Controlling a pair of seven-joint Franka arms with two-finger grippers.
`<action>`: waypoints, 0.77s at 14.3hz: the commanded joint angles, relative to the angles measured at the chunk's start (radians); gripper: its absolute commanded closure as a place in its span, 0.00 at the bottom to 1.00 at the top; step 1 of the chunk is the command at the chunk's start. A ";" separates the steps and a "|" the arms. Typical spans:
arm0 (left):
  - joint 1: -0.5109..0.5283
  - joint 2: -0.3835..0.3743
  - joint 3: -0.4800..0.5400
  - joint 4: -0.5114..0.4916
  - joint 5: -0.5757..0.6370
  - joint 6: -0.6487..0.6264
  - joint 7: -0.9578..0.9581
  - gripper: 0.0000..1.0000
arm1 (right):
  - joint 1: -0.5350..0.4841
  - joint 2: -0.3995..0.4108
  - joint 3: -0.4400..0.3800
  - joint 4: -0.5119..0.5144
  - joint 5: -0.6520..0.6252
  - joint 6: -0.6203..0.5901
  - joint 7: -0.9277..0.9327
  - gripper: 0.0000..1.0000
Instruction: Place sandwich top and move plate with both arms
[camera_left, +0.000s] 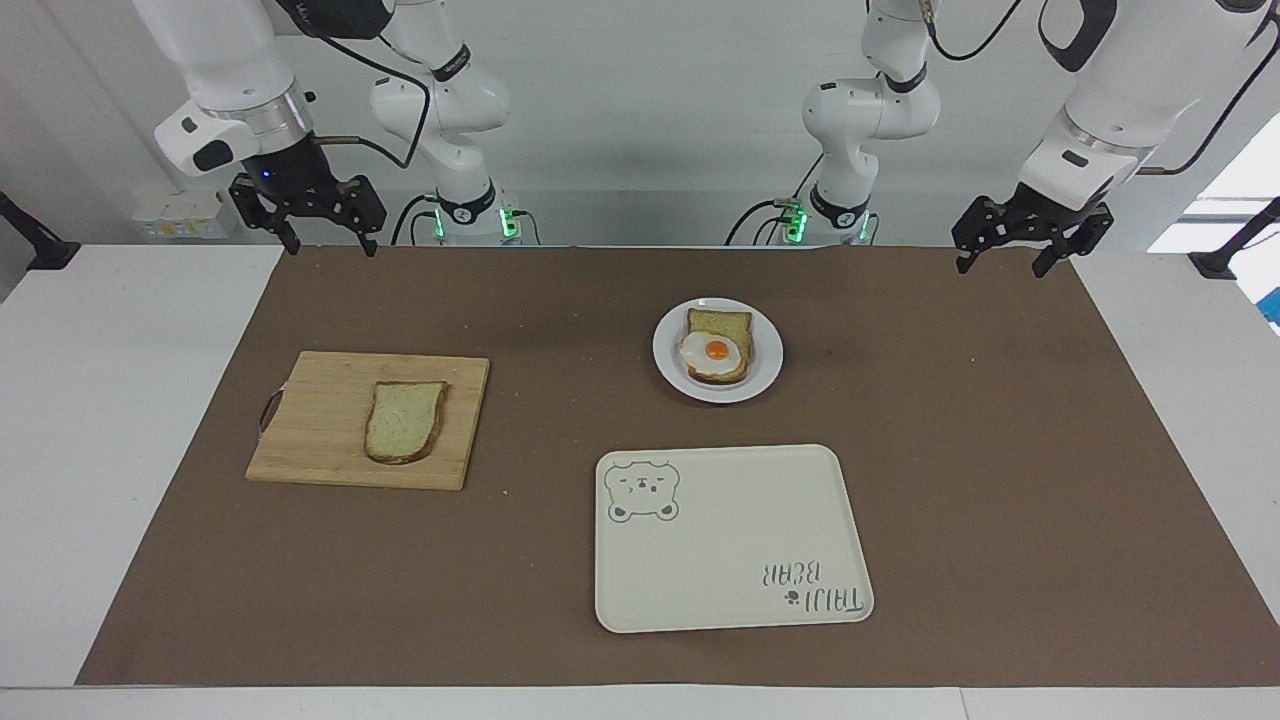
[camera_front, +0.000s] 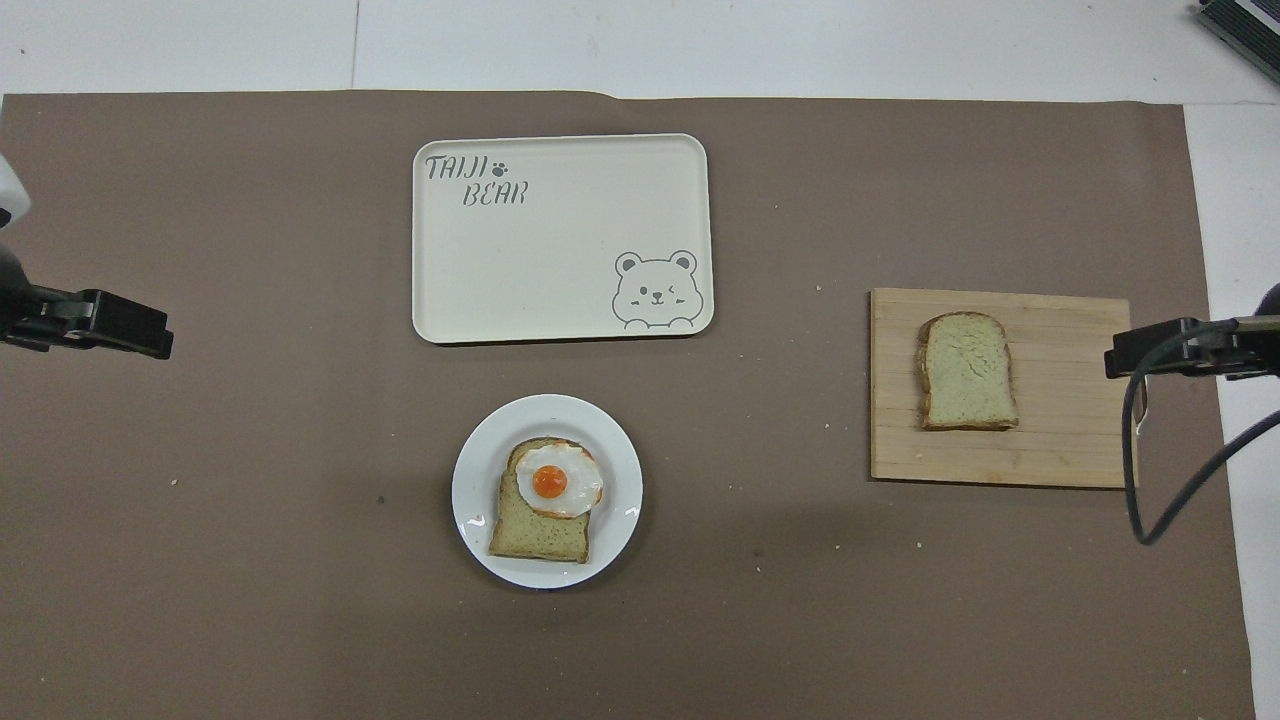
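The sandwich top (camera_left: 405, 421) (camera_front: 967, 371), a plain bread slice, lies flat on a wooden cutting board (camera_left: 312, 448) (camera_front: 1060, 450) toward the right arm's end of the table. The small white plate (camera_left: 768, 352) (camera_front: 475, 480) sits mid-table and holds a bread slice with a fried egg (camera_left: 716, 351) (camera_front: 549, 482). My right gripper (camera_left: 322, 241) hangs open in the air high over the mat's right side, apart from the board. At the left arm's end, my left gripper (camera_left: 1008, 264) hangs open high over the mat's left side. Both are empty.
A cream rectangular tray with a bear drawing (camera_left: 730, 540) (camera_front: 560, 240) lies farther from the robots than the plate. A brown mat (camera_left: 960, 480) covers the white table. A black cable (camera_front: 1150, 470) dangles by the right arm.
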 joint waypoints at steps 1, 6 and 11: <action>0.010 -0.021 -0.009 -0.015 0.021 -0.007 -0.007 0.00 | -0.009 -0.015 0.000 -0.022 0.016 0.019 -0.016 0.00; 0.010 -0.021 -0.008 -0.015 0.019 -0.008 -0.007 0.00 | -0.011 -0.012 -0.002 -0.078 0.026 0.108 -0.045 0.00; 0.009 -0.021 -0.009 -0.015 0.019 -0.008 -0.007 0.00 | -0.040 0.022 -0.003 -0.188 0.088 0.260 -0.120 0.00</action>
